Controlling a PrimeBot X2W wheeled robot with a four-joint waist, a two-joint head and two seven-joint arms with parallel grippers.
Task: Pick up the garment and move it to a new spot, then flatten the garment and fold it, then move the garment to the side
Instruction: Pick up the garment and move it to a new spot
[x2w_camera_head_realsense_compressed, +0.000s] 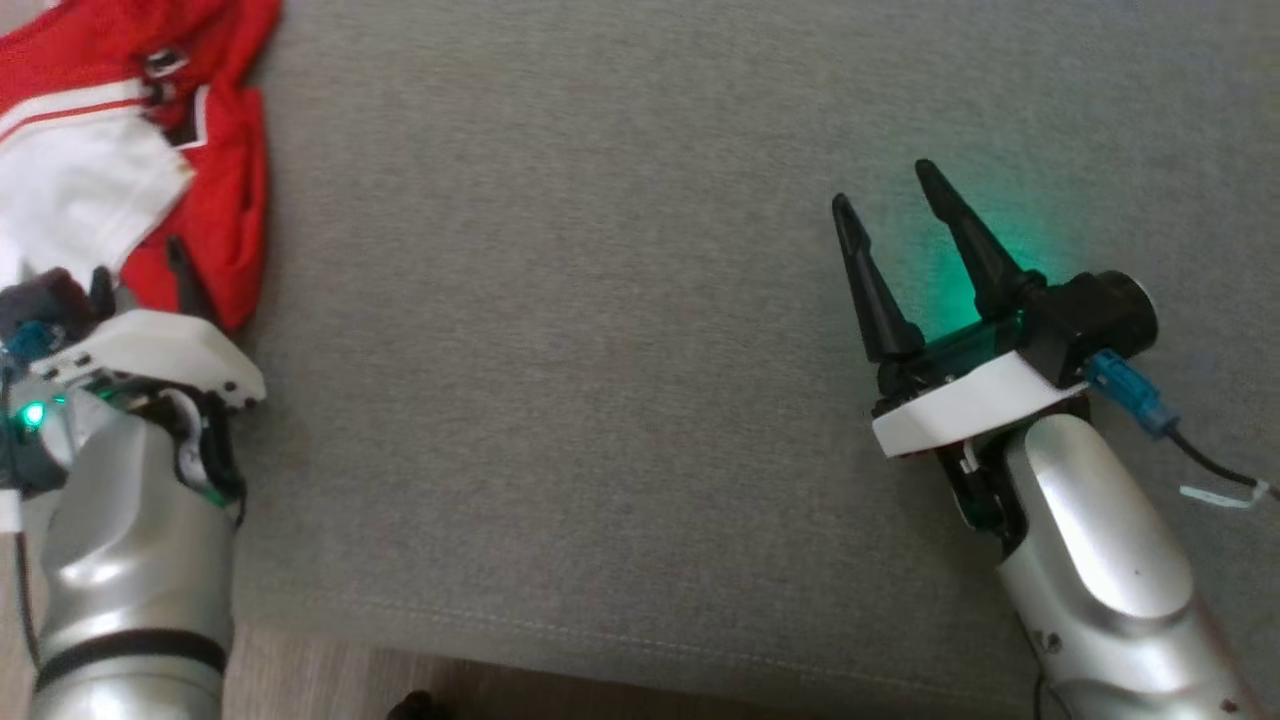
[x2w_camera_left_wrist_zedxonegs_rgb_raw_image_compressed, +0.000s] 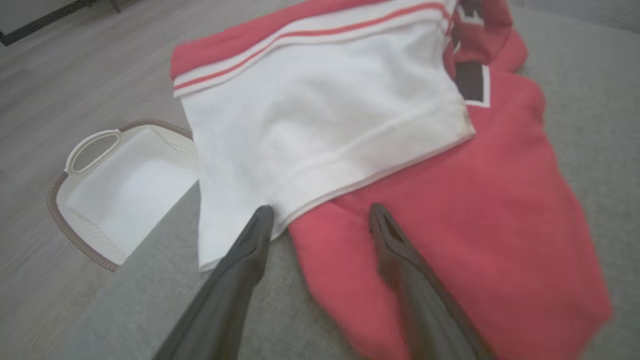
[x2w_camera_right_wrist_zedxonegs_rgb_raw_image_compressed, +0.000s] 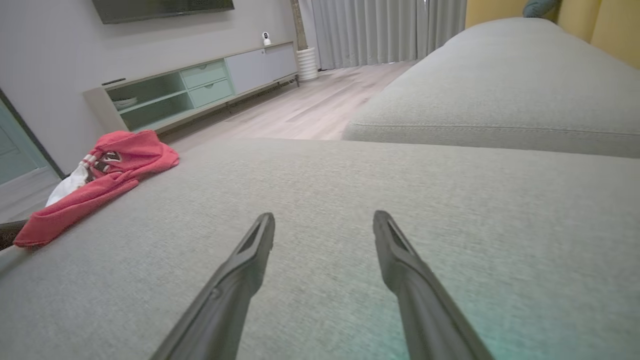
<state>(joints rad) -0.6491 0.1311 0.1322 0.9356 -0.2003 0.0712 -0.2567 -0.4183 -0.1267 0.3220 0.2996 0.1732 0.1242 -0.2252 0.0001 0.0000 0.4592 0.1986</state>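
The garment (x2w_camera_head_realsense_compressed: 120, 150) is a red and white jersey, lying crumpled at the far left of the grey sofa seat (x2w_camera_head_realsense_compressed: 600, 350). In the left wrist view the garment (x2w_camera_left_wrist_zedxonegs_rgb_raw_image_compressed: 380, 150) spreads just beyond my left gripper (x2w_camera_left_wrist_zedxonegs_rgb_raw_image_compressed: 320, 217), whose fingers stand open over its near hem with nothing between them. In the head view the left gripper (x2w_camera_head_realsense_compressed: 135, 280) sits at the garment's lower edge. My right gripper (x2w_camera_head_realsense_compressed: 885, 195) hovers open over bare cushion far to the right, also seen as the right gripper (x2w_camera_right_wrist_zedxonegs_rgb_raw_image_compressed: 324, 222) with the garment (x2w_camera_right_wrist_zedxonegs_rgb_raw_image_compressed: 100, 180) off to its left.
A white basket (x2w_camera_left_wrist_zedxonegs_rgb_raw_image_compressed: 120, 185) with a brown rim stands on the wooden floor beside the seat's edge. Across the room are a low TV cabinet (x2w_camera_right_wrist_zedxonegs_rgb_raw_image_compressed: 200, 90) and curtains. A second sofa section (x2w_camera_right_wrist_zedxonegs_rgb_raw_image_compressed: 500, 90) rises at the right. The seat's front edge (x2w_camera_head_realsense_compressed: 600, 640) runs near me.
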